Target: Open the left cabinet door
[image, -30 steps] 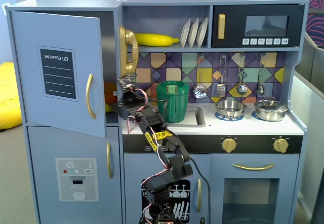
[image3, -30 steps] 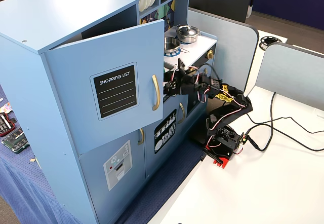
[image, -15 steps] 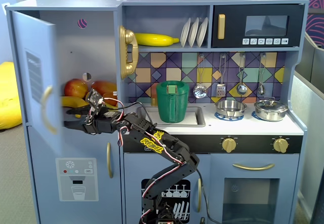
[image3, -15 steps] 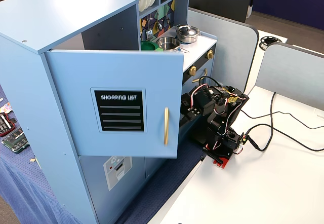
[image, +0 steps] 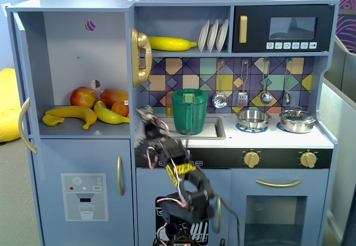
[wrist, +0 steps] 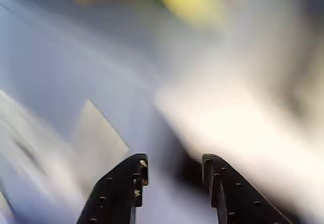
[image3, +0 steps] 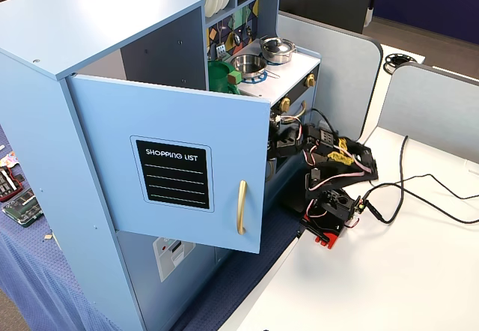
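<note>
- Wrist view: pincer [wrist: 172, 171] nearest the lens, two black fingers [wrist: 121, 188] spread apart, nothing between them; background is motion blur.
- Left cabinet door [image3: 176, 170] swung wide open, hinged at the left edge; one "SHOPPING LIST" chalkboard [image3: 174, 174] and one gold handle [image3: 241, 207] on its face.
- Open compartment shows two bananas [image: 69, 114] and three round fruits [image: 83, 97] on the shelf.
- One green pitcher [image: 188, 111] in the sink, two pots [image: 297, 120] on the stove, three plates [image: 213, 35] on the upper shelf.
- Arm [image3: 329, 174] sits on the white bench [image3: 397, 271], raised and reaching toward the kitchen front.
</note>
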`<act>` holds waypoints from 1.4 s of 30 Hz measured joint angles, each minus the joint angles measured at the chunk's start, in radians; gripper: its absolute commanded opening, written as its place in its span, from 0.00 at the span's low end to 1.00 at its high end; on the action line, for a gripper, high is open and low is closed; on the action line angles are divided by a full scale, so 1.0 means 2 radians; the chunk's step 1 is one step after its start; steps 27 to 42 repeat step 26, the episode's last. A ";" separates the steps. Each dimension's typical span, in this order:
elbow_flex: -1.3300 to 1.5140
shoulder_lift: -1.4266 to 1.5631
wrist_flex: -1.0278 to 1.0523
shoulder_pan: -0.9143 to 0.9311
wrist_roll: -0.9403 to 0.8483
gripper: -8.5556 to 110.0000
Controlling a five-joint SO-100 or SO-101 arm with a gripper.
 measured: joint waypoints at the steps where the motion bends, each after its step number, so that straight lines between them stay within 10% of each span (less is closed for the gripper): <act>1: 0.026 0.026 0.028 0.028 0.011 0.08; 14: 0.235 0.148 0.262 0.194 0.143 0.07; 42: 0.265 0.156 0.294 0.216 0.144 0.08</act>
